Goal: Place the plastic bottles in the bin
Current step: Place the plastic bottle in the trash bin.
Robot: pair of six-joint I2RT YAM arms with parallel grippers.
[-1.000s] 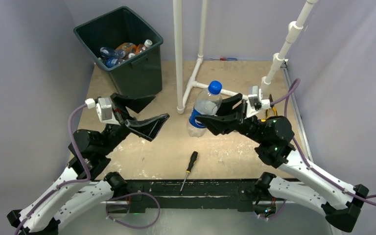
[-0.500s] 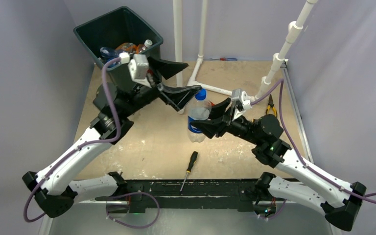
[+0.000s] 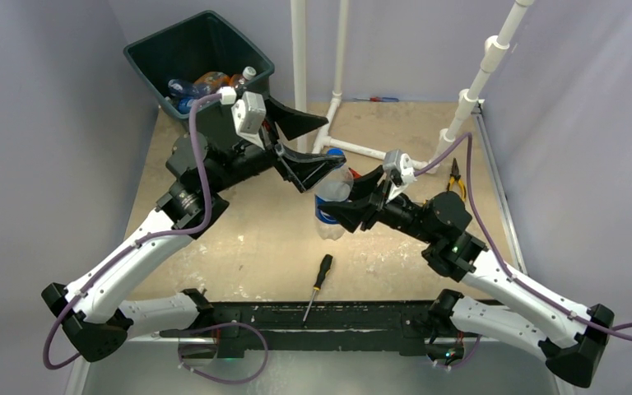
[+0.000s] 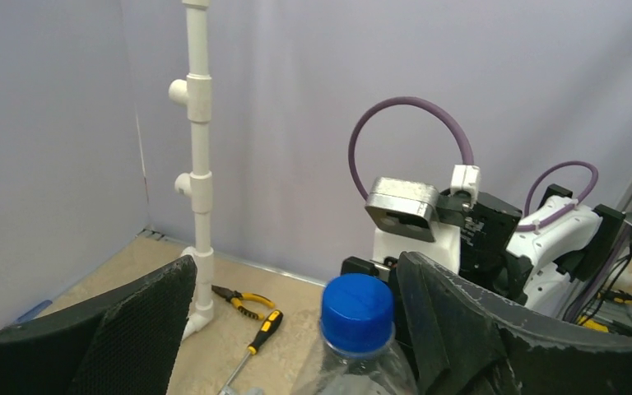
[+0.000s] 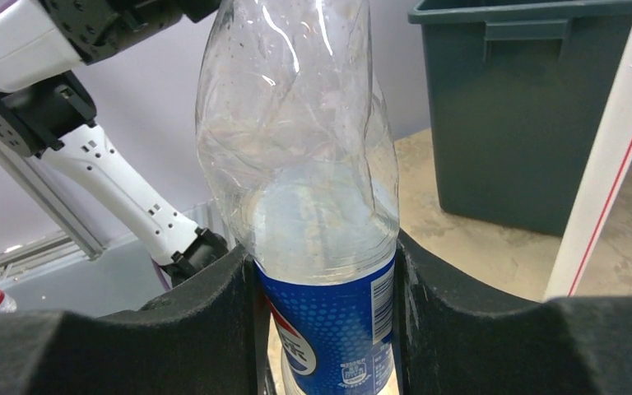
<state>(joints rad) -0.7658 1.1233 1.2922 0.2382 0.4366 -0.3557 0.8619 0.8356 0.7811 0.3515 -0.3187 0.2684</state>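
The right pincer (image 3: 335, 203) was closed on a plastic bottle (image 5: 313, 164), which was gripped upright around its blue-labelled lower body. The bottle's base was held clear of the counter (image 3: 239, 239). The left pincer (image 3: 336, 138) was open, with one finger on either side of the blue cap (image 4: 357, 314); the cap was positioned closer to one finger, and a clear gap was left at the other. The bin (image 3: 197, 49) was located behind the left pincer, beyond its wrist, and other bottles (image 3: 206, 82) were contained in it. A screwdriver (image 3: 319, 280) lay on the counter on the near side of the right pincer, apart from it.
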